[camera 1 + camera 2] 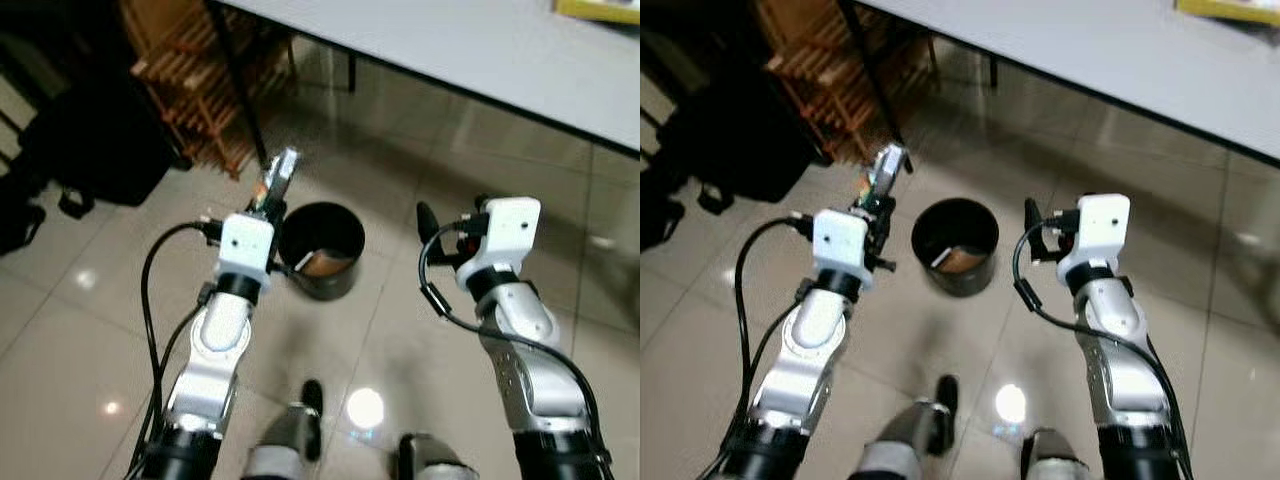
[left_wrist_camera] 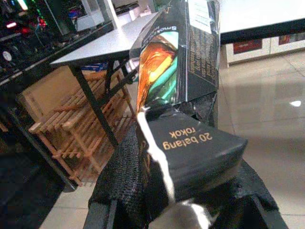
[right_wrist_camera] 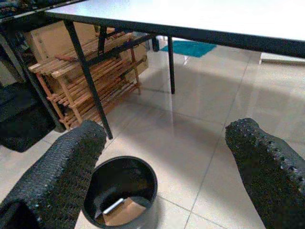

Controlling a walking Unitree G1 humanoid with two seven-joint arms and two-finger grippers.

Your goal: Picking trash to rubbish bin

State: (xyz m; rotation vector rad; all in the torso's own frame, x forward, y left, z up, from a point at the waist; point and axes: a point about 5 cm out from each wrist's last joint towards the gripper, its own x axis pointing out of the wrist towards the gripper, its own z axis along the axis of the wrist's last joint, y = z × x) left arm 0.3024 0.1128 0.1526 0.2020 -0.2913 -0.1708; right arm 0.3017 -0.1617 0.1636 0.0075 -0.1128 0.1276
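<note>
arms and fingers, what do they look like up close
Both arms are silver jointed tubes ending in white boxy wrist blocks, with black cables looping alongside. The left gripper and right gripper have long black fingers covered in a bumpy, dotted texture.

Black bin, black-and-orange cigarette pack

The left gripper held a dark packet raised just beside the black bin on the tiled floor; the right gripper hung near the bin's other side.
</note>
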